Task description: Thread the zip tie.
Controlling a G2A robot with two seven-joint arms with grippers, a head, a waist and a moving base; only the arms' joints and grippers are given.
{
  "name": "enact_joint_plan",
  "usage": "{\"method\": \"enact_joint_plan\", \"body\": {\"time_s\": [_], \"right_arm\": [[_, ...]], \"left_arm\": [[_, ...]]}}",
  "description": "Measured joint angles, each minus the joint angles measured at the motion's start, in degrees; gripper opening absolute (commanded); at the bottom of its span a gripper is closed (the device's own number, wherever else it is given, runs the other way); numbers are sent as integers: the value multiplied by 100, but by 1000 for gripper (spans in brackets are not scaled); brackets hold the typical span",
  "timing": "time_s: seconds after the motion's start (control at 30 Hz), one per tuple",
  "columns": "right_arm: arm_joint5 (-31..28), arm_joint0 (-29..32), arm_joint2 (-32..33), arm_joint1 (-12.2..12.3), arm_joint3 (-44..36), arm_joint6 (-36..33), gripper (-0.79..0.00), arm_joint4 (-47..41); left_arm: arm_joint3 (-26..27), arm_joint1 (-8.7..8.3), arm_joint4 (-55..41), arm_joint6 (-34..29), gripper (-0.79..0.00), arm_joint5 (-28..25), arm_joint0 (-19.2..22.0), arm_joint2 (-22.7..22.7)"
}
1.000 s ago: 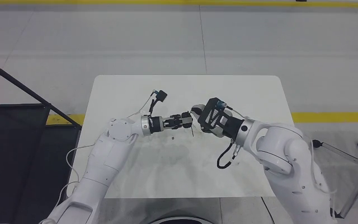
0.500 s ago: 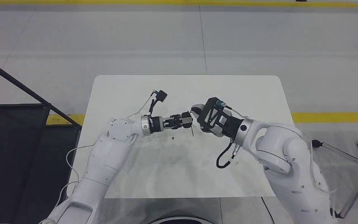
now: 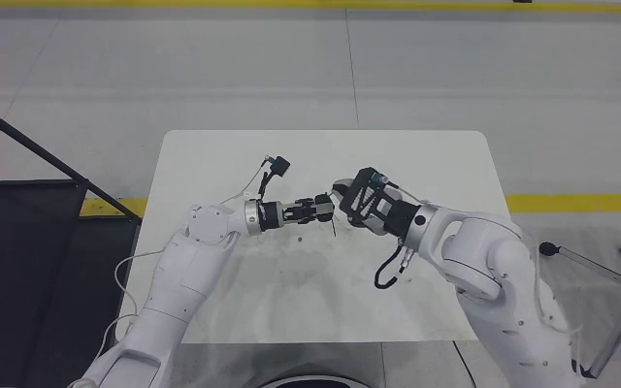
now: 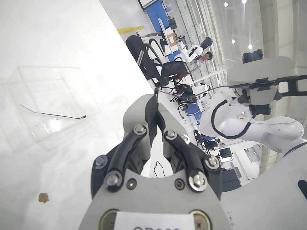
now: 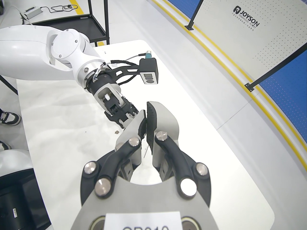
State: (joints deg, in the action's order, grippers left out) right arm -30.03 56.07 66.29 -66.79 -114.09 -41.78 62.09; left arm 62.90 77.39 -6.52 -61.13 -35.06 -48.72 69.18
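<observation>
Over the middle of the white table (image 3: 427, 165) the two grippers meet tip to tip. The zip tie (image 4: 156, 93) is a thin black strap. My left gripper (image 4: 155, 111) is shut on it near its head, and the strap runs off sideways from the pads. My right gripper (image 5: 146, 120) is shut as well, with a thin stretch of a spare tie (image 5: 144, 153) on the table showing between its fingers. In the top view a short length of the spare tie (image 3: 331, 227) lies on the table below the left gripper (image 3: 320, 207) and the right gripper (image 3: 339, 192).
A clear plastic box (image 4: 50, 84) lies on the table beyond the left gripper, with a spare black tie (image 4: 60, 116) in it. A small brown crumb (image 4: 43, 197) sits on the tabletop under the grippers. Open table surface surrounds the arms.
The right arm has edged very slightly toward the left arm. Both grippers stay shut and together.
</observation>
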Motion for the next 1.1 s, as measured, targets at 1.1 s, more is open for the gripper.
{"method": "enact_joint_plan", "body": {"time_s": [1.1], "right_arm": [[68, -15, -234, 3, -106, 241, -785, 709]], "left_arm": [[0, 0, 0, 0, -785, 0, 0, 0]]}}
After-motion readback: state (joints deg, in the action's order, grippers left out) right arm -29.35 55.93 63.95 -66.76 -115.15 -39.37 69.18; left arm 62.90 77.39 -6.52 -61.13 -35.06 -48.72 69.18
